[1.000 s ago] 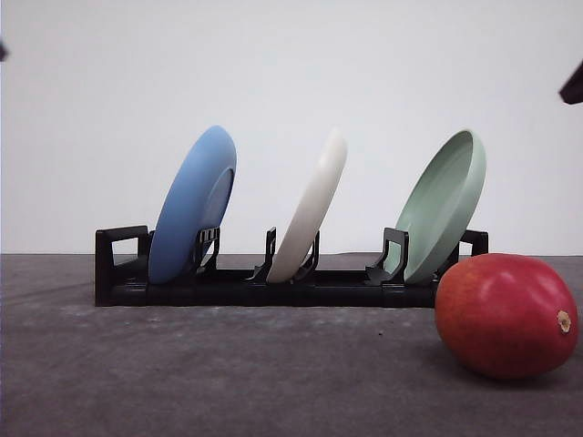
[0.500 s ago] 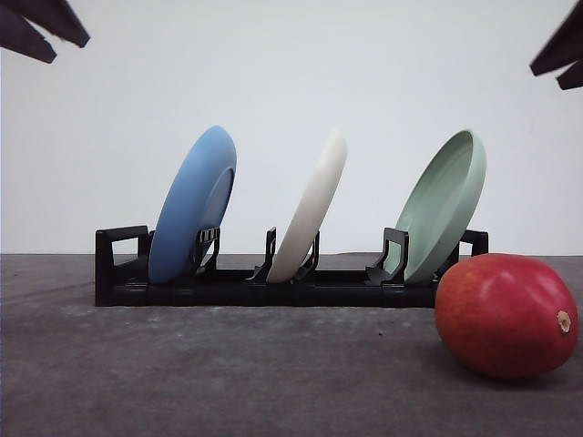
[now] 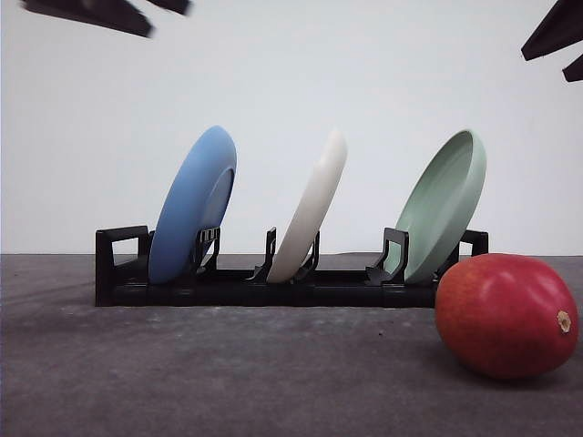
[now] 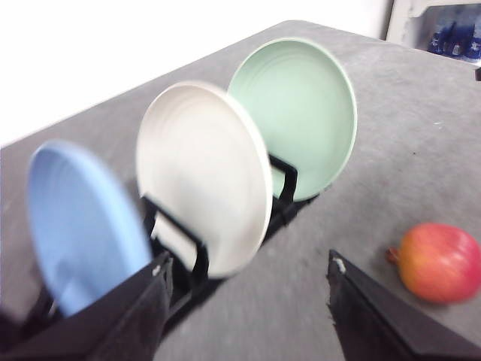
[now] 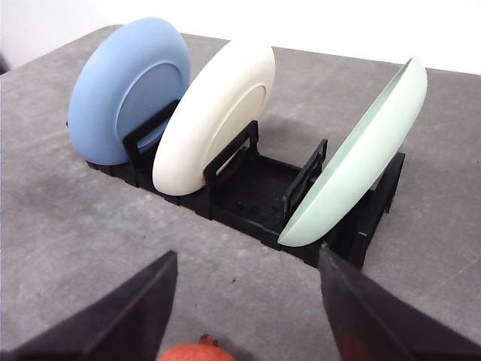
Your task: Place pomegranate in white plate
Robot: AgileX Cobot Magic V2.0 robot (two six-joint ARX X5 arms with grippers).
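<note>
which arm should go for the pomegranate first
Probably the right. The pomegranate lies on the table's right side, and in the right wrist view it sits just below the open right tool. The left tool, also open, hangs nearer the white plate, still standing in the rack.

Since 1.0 s ago, left claw (image 3: 137, 11) entered the front view at the upper left edge: a mere sliver at first, dark fingers in the corner 0.5 s ago, now shifted rightward along the top edge. Right claw (image 3: 557, 44) likewise grown from a small dark tip at the upper right edge into 2 fingers, now slightly higher.
</note>
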